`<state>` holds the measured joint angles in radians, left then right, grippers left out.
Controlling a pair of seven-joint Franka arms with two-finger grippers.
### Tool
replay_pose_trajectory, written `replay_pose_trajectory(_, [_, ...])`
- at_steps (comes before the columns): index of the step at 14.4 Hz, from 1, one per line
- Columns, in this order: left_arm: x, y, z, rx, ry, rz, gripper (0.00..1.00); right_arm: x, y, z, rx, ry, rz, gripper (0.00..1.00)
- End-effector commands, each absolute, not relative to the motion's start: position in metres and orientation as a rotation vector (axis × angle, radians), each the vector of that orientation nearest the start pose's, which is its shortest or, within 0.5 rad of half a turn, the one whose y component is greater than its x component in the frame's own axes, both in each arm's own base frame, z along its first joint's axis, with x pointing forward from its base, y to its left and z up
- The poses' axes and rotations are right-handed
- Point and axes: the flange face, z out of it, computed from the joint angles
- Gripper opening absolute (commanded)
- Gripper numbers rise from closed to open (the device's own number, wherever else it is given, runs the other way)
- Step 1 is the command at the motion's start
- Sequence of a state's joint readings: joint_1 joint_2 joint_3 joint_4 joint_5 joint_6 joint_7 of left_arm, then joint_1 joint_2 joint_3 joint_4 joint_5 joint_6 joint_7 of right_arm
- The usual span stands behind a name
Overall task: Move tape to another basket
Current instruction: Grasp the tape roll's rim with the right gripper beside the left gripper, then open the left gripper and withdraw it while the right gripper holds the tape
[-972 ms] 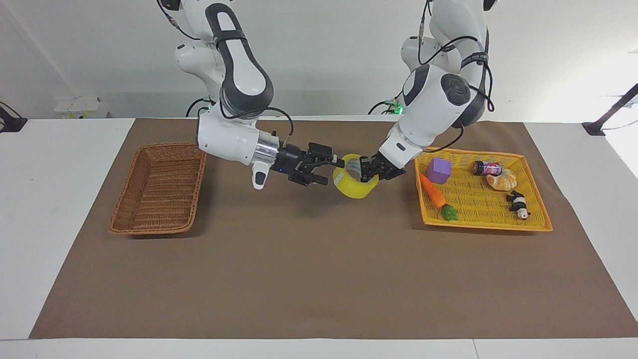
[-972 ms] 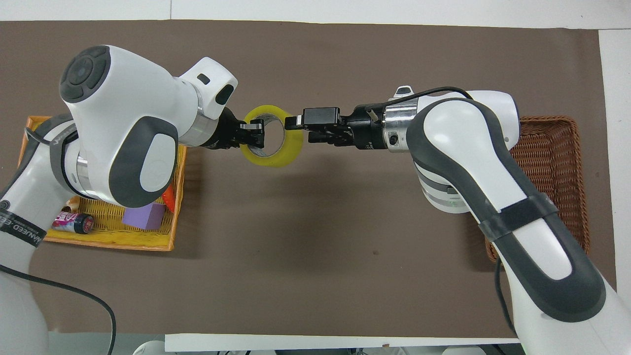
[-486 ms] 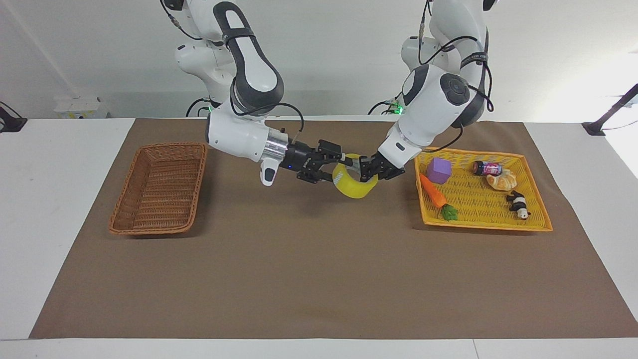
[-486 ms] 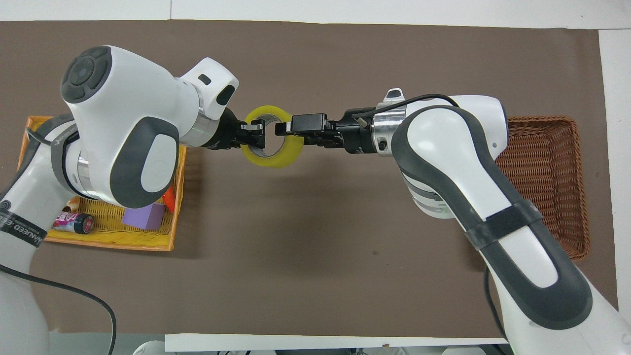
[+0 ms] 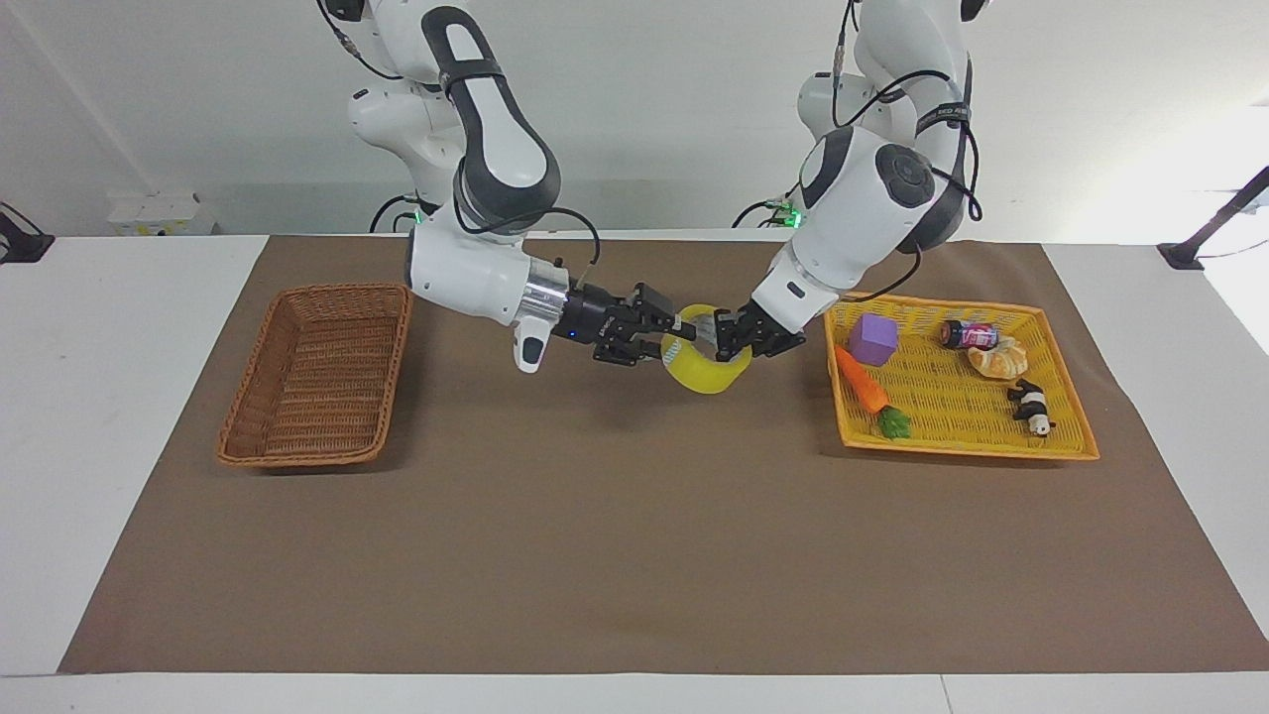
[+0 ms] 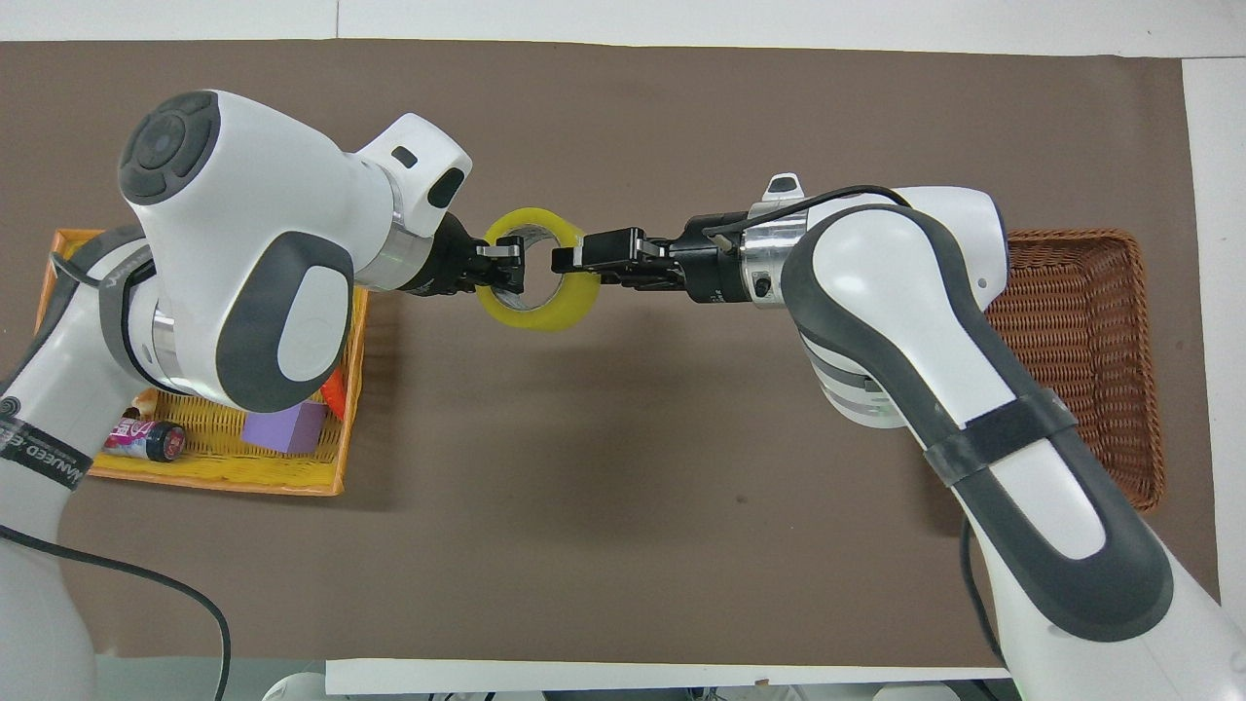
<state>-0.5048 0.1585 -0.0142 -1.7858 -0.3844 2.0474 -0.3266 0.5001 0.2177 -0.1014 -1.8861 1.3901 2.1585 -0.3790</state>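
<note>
The yellow tape (image 5: pixel 706 373) (image 6: pixel 537 313) hangs above the brown mat, between the two baskets. My left gripper (image 5: pixel 727 340) (image 6: pixel 507 265) comes in from the yellow tray's side and is shut on the roll's wall. Reaching from the brown basket's side, my right gripper (image 5: pixel 678 337) (image 6: pixel 568 261) is shut on the roll's wall at the other end of its ring. The brown wicker basket (image 5: pixel 297 456) (image 6: pixel 1090 321) sits at the right arm's end of the table with nothing in it.
A yellow woven tray (image 5: pixel 962 448) (image 6: pixel 224 477) lies at the left arm's end. It holds a purple cube (image 5: pixel 872 339), a toy carrot (image 5: pixel 865 389), a small can (image 5: pixel 968 334), a bread roll (image 5: pixel 998 358) and a panda figure (image 5: pixel 1031 407).
My right gripper moved in toward the tape and closed its fingers on the roll's wall. The left gripper kept its hold, and the roll stayed where it was.
</note>
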Motion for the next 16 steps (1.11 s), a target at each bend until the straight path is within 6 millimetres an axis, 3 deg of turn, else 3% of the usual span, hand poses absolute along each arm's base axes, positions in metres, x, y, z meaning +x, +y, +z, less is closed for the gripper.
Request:
replay_pose_trajectory(1, [0.525, -0.321, 0.478, -3.496, 0.062, 0.079, 0.00, 0.568, 0.276, 0.432, -1.988, 0.031, -0.048, 0.00])
replay_pose_trajectory(7, [0.524, -0.323, 0.479, -3.497, 0.067, 0.074, 0.01, 0.568, 0.275, 0.432, -1.987, 0.031, -0.046, 0.00])
replay_pose_trajectory(8, [0.523, -0.324, 0.479, -3.497, 0.070, 0.077, 0.09, 0.568, 0.275, 0.432, -1.987, 0.030, -0.046, 0.00])
replay_pose_trajectory(9, [0.523, -0.324, 0.479, -3.495, 0.073, 0.076, 0.48, 0.567, 0.275, 0.432, -1.984, 0.026, -0.044, 0.00])
replay_pose_trajectory(10, [0.524, -0.324, 0.480, -3.483, 0.089, 0.056, 0.99, 0.568, 0.274, 0.432, -1.984, 0.025, -0.042, 0.00])
replay_pose_trajectory(12, [0.526, -0.313, 0.504, -3.479, 0.100, -0.003, 1.00, 0.570, 0.268, 0.432, -1.980, 0.032, -0.041, 0.00])
replay_pose_trajectory(13, [0.529, -0.295, 0.527, -3.484, 0.082, -0.023, 1.00, 0.570, 0.267, 0.432, -1.979, 0.029, -0.039, 0.00])
replay_pose_trajectory(15, [0.534, -0.243, 0.572, -3.486, 0.055, -0.057, 1.00, 0.572, 0.263, 0.433, -1.973, 0.024, -0.039, 0.00])
replay_pose_trajectory(16, [0.542, -0.212, 0.583, -3.477, 0.039, -0.088, 1.00, 0.572, 0.261, 0.433, -1.973, 0.027, -0.038, 0.00])
